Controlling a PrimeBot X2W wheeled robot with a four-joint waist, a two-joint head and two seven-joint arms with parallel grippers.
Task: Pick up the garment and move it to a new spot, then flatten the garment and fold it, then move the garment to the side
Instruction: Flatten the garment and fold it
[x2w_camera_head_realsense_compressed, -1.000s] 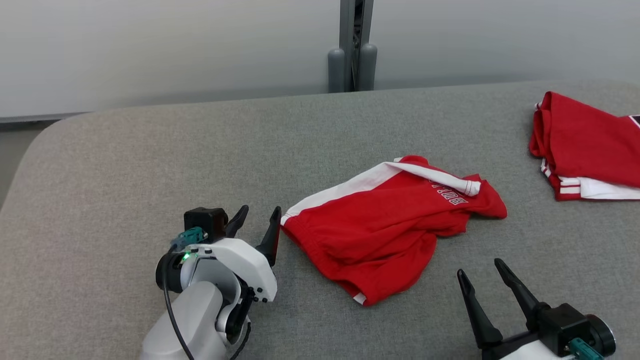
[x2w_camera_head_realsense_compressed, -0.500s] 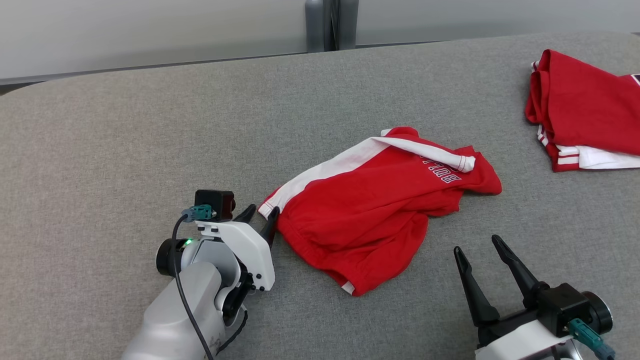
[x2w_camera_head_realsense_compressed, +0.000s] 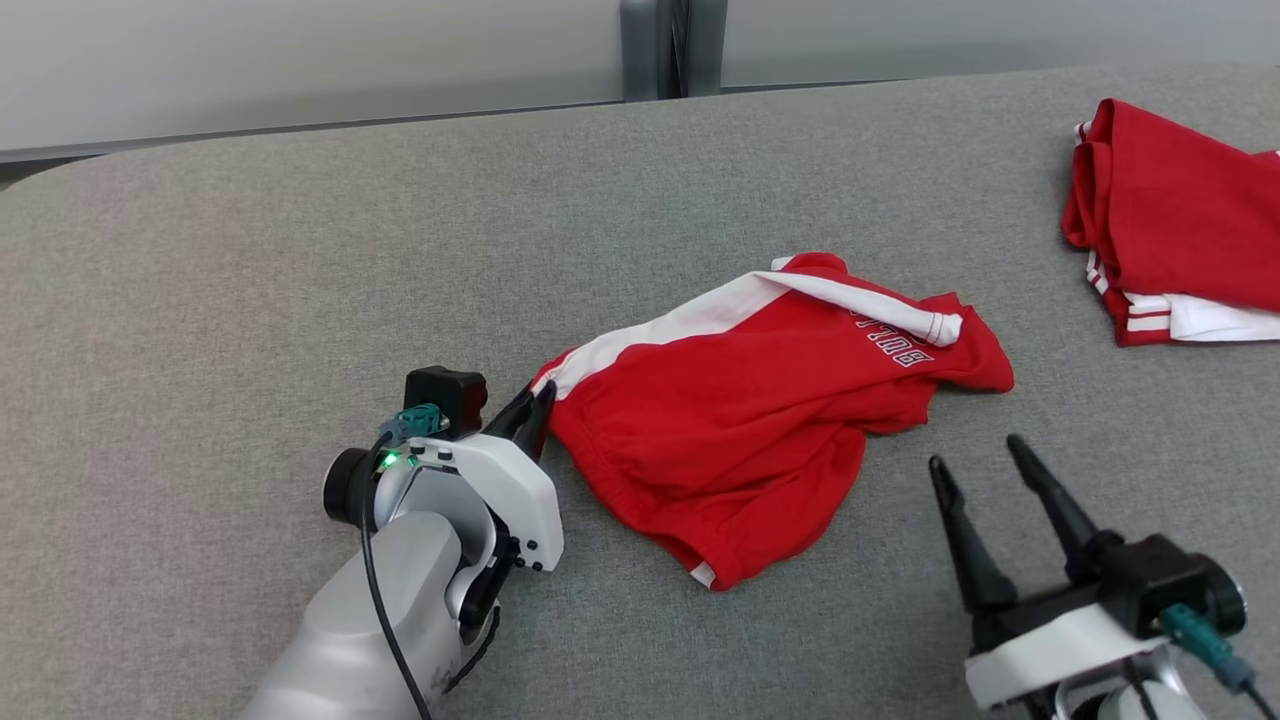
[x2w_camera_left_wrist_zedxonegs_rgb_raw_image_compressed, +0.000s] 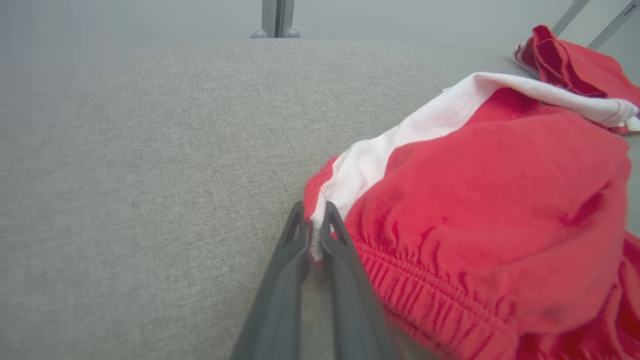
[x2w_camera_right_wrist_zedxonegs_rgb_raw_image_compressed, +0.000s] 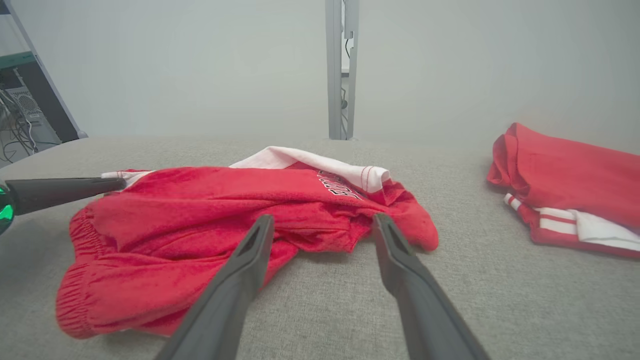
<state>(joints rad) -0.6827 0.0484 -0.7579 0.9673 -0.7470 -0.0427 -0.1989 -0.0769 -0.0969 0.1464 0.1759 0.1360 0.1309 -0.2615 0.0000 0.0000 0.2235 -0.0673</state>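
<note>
Head view: the crumpled red garment (x2w_camera_head_realsense_compressed: 760, 420) lies on the grey table (x2w_camera_head_realsense_compressed: 250, 280), well apart from the folded stack (x2w_camera_head_realsense_compressed: 1170, 230) and on that stack's left. The left gripper (x2w_camera_head_realsense_compressed: 535, 405) is clenched on the garment's white-striped corner, the end farthest from the stack. The right gripper (x2w_camera_head_realsense_compressed: 975, 451) hangs released nearer the stack, just beside the garment and touching nothing

Left wrist view: the left gripper (x2w_camera_left_wrist_zedxonegs_rgb_raw_image_compressed: 313, 207) pinches only a thin edge of white cloth beside the elastic waistband (x2w_camera_left_wrist_zedxonegs_rgb_raw_image_compressed: 425, 295), so the hold looks shallow. I would lift slowly and watch for the cloth sliding out

Right wrist view: the spread jaws of the right gripper (x2w_camera_right_wrist_zedxonegs_rgb_raw_image_compressed: 322, 220) face the garment's stack-side end. Taking that end too should, I judge, carry it without dragging
</note>
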